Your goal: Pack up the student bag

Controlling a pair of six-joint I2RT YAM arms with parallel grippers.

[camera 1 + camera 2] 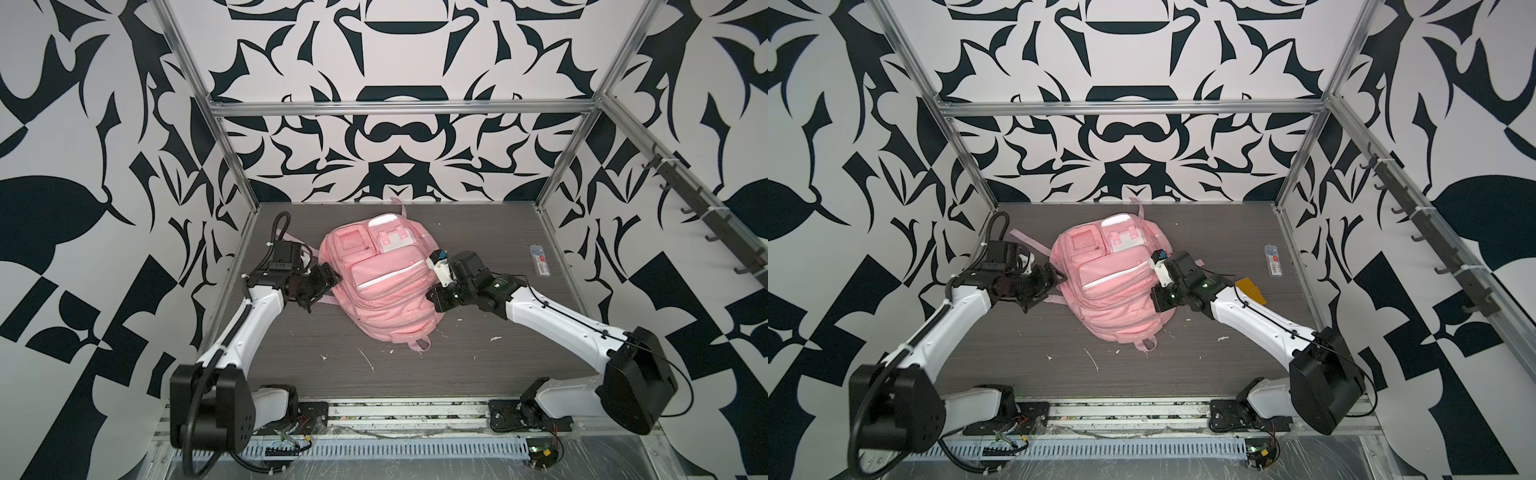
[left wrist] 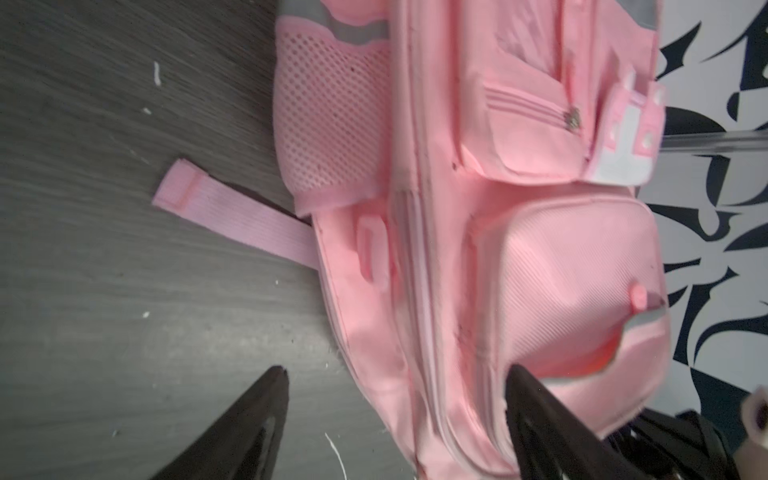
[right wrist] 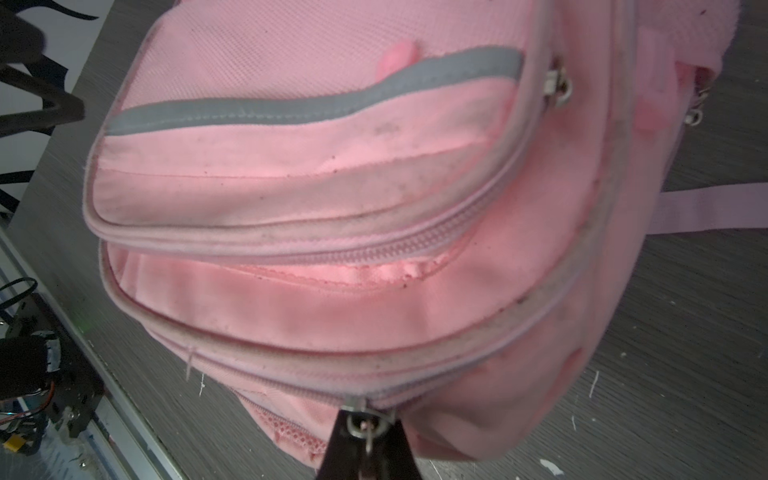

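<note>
- Pinching a metal zip pull (image 3: 365, 426), the right fingers (image 3: 365, 453) are pressed together on it where a long zip track rounds the bag's side.
- The left fingers (image 2: 262, 407) stand apart at the opposite flank, one over the grey desk (image 2: 104, 291) and one over pink fabric, holding nothing.
- Between the two arms the student bag (image 1: 386, 286) lies on its back in mid-desk, front pockets up, with a loose strap (image 2: 232, 212) trailing flat beside it.
- The step in hand looks to be running this zip to open a compartment; the track ahead of the pull appears shut.
- Done well, the pull should travel along the track's curve, low and close to the fabric. Lifted away, the slider may jam or the thin pull slip free.
- The soft bag will likely slide or bunch after the pull. The left fingers would do best to close on the seam or side panel beneath them and hold it taut against the draw.
- A flat clear case (image 1: 539, 260) waits near the desk's right edge, well apart from the bag, and an orange item (image 1: 1250, 291) shows partly behind the right arm.
</note>
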